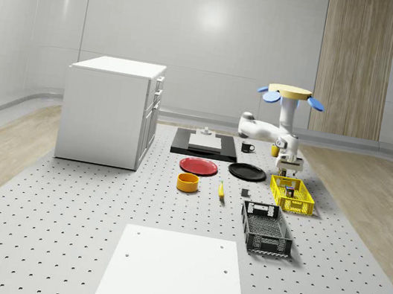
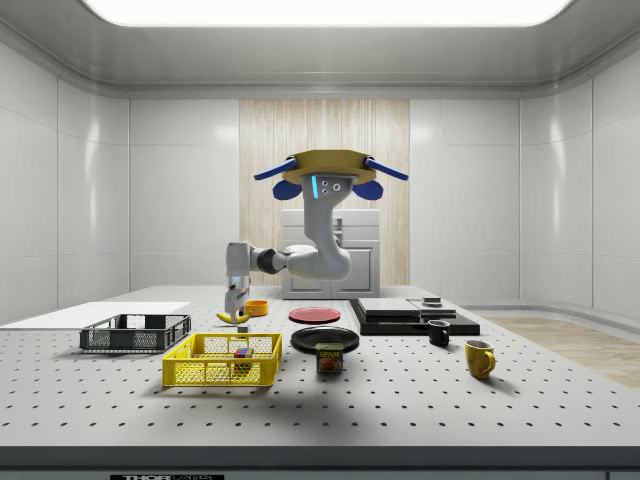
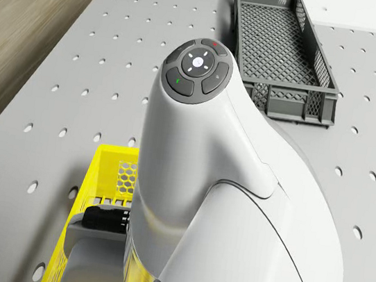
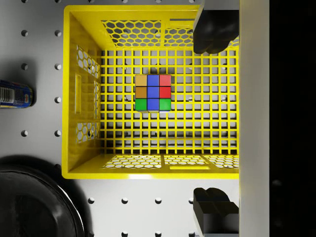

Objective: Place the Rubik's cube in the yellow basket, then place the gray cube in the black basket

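The Rubik's cube (image 4: 153,92) lies flat on the mesh floor of the yellow basket (image 4: 82,94), roughly central and clear of every wall, so the first half of the task looks done. The hand (image 4: 212,118) hangs directly above that basket with its fingers (image 4: 213,30) spread wide and nothing between them. The drone (image 1: 290,95) hovers over the counter (image 1: 54,229) just behind the yellow basket's far end, with the arm reaching forward and down to it.

What remains is the gray cube. A small dark block (image 1: 245,194) sits on the counter between the yellow basket and a yellow marker-like object; I take it for the gray cube (too small to be certain).

It should handle as a rigid, light block with flat parallel faces, unlikely to deform or break. Its smooth sides could slip if pinched near an edge. The best hold is probably from above, fingers squared across two opposite side faces at mid-height, low enough that the pads bear fully. The black basket is shallow and open-topped, so a short drop should suit.
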### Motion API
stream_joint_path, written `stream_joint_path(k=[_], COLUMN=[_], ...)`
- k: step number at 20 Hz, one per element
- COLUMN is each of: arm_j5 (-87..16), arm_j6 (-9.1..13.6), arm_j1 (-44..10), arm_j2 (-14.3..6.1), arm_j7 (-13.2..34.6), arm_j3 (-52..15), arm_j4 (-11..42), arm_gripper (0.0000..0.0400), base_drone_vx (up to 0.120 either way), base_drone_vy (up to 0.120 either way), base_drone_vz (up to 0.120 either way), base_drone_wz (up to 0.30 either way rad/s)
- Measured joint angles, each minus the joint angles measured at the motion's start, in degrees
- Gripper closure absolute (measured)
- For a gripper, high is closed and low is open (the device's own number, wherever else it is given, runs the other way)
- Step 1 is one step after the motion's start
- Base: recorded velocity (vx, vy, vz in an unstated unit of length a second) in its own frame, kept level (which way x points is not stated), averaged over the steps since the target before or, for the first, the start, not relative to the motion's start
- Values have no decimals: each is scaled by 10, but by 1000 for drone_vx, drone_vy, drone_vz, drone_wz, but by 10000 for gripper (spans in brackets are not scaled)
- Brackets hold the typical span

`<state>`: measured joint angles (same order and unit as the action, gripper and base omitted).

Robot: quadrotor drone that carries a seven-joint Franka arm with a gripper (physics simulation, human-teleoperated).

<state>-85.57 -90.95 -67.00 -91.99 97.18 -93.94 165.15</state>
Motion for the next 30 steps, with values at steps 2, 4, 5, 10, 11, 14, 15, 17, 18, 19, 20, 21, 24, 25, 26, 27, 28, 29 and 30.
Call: stream_joint_path(k=[2, 4, 5, 10, 11, 14, 15, 17, 18, 19, 20, 21, 24, 25, 26, 27, 28, 29, 30], arm_j5=[1, 2, 2, 3, 3, 3, 4, 4, 4, 4, 4, 4, 4, 5, 5, 5, 5, 5, 5], arm_j6=[-1, -2, -2, -4, -4, -5, -5, -6, -6, -6, -7, -7, -7, -8, -8, -8, -8, -8, -8], arm_j1=[0, 0, 0, 0, 0, 0, 0, 1, 1, 1, 1, 1, 1, 1, 1, 1, 1, 1, 1], arm_j2=[-1, -2, -2, -4, -5, -6, -6, -7, -7, -7, -7, -8, -8, -8, -9, -9, -9, -9, -9], arm_j7=[0, 0, 0, 0, 0, 0, 0, 0, 0, -1, -1, -1, -1, -1, -1, -1, -1, -1, -1], arm_j3=[-1, -1, -1, -2, -2, -2, -2, -2, -2, -2, -2, -2, -2, -2, -2, -3, -3, -3, -3], arm_j4=[0, 0, 0, 0, 0, 0, 0, 0, 0, 0, 0, 0, 0, 0, 0, 0, 0, 0, 0], arm_gripper=[0, 0, 0, 0, 0, 0, 0, 0, 0, 0, 0, 0, 0, 0, 0, 0, 0, 0, 0], base_drone_vx=[0, 0, 0, 120, 120, 40, 0, 0, 40, 120, 80, 0, 0, 0, 0, 0, 0, 0, 0], base_drone_vy=[-120, -120, -120, -120, -120, -120, -120, -120, -120, -120, -120, -120, -120, -120, -120, -120, -120, -120, -120], base_drone_vz=[0, 0, 0, 0, 0, 0, 0, 0, 0, 0, 0, 0, 0, 0, -120, -120, -120, -120, -120], base_drone_wz=[0, 0, 0, 0, 0, 0, 0, 0, 0, 0, 0, 0, 0, 0, 0, 0, 0, 0, 0])
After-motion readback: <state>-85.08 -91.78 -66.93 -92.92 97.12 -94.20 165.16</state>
